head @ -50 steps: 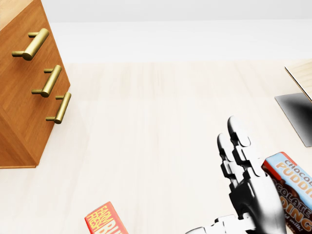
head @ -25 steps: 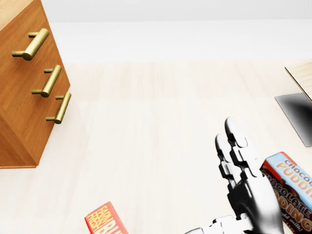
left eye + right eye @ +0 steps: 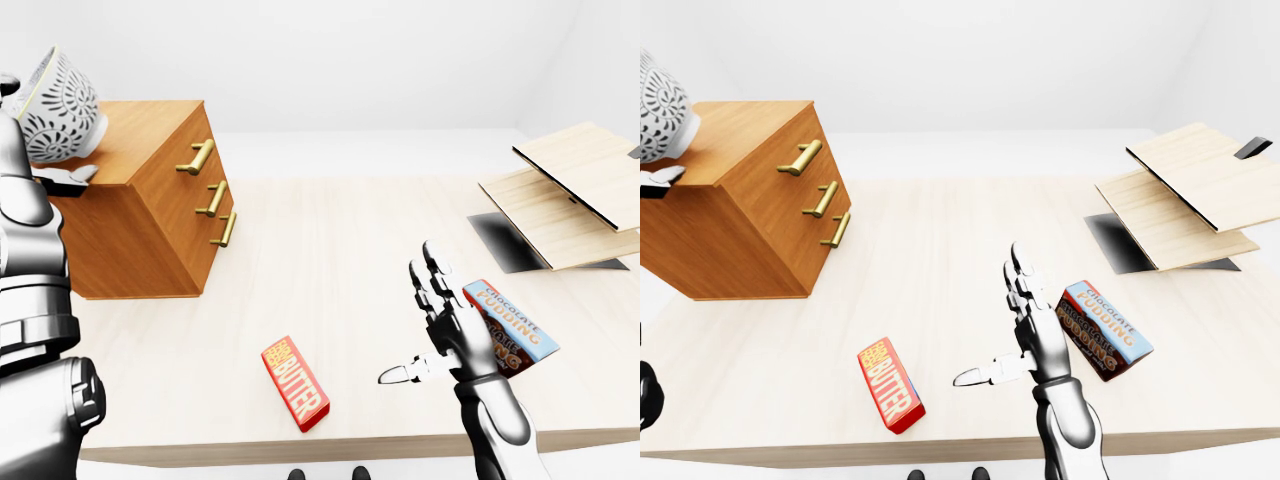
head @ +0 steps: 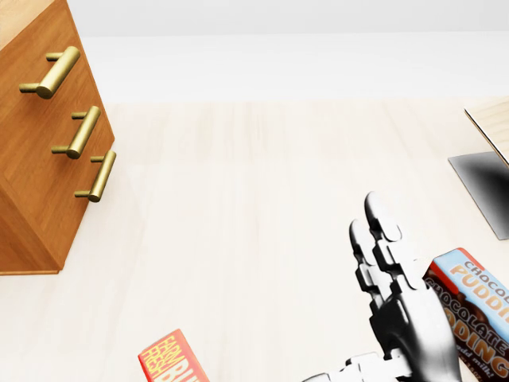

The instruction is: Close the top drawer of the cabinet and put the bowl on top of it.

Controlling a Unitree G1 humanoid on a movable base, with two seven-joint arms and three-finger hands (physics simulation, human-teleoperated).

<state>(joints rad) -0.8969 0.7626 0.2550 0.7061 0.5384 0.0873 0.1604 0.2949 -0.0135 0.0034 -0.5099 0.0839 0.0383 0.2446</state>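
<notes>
The pale wood table (image 3: 330, 250) filled most of each view, set in a plain white room with a white wall beyond its far edge. At its left stood the wooden cabinet (image 3: 150, 215), its long axis running up the left-eye view toward the wall, its face with three brass handles (image 3: 211, 198) turned toward the view's right. All three drawers looked flush with that face. At the right edge lay tilted light wooden boards (image 3: 565, 190) above a dark grey patch.

The bowl (image 3: 58, 108), white with a cut-out pattern, was at the cabinet's top left corner in the left-eye view, tipped so that its mouth faced up and left. The left hand (image 3: 60, 176) was under and beside it, a fingertip showing below its base; whether the fingers gripped it, or whether it touched the cabinet top, I could not tell.

The right hand (image 3: 1025, 335) hovered open over the table, fingers straight up the view, thumb out to the left, holding nothing. Just to its right lay a chocolate pudding box (image 3: 1103, 328), and to its left a red butter box (image 3: 889, 383).

Against the earlier head view, the right hand had slipped slightly down and left; cabinet and boxes stayed put.
</notes>
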